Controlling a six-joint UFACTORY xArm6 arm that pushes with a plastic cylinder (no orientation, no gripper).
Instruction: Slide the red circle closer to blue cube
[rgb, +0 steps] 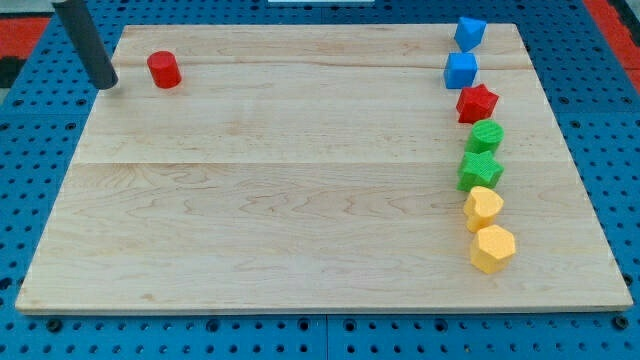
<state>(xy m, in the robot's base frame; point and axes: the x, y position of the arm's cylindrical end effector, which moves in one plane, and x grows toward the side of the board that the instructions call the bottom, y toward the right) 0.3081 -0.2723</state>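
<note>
Here, in the single camera view, we carry no jaws at all: our arm ends in a straight dark rod, so there is nothing to open or close and nothing held. The rod leans in from the view's top left corner, slanting down and to the right, and my tip (106, 84) rests at the left edge of the wooden board (300, 190), just to the view's left of the red circle (164, 70). We see a small gap between the two, so the tip is near the red circle but apart from it. Taking that red circle as our landmark, everything else lies far to its right, in a column down the board's right side. Nearly level with it, well apart across the board, sits the blue cube (461, 70); a second blue block (470, 32), of a more angular shape, sits just above that cube, higher than the red circle. Below the cube, and lower than the red circle, come a red star (477, 102), then a green block (487, 136) with a rounded top, then a green star (480, 170) touching it, then two yellow blocks, a heart upper (483, 208) and a hexagon lower (493, 248), close together. Counting, we find two blue blocks, two red, two green and two yellow, eight in all. The board lies on a blue perforated surface (30, 180).
</note>
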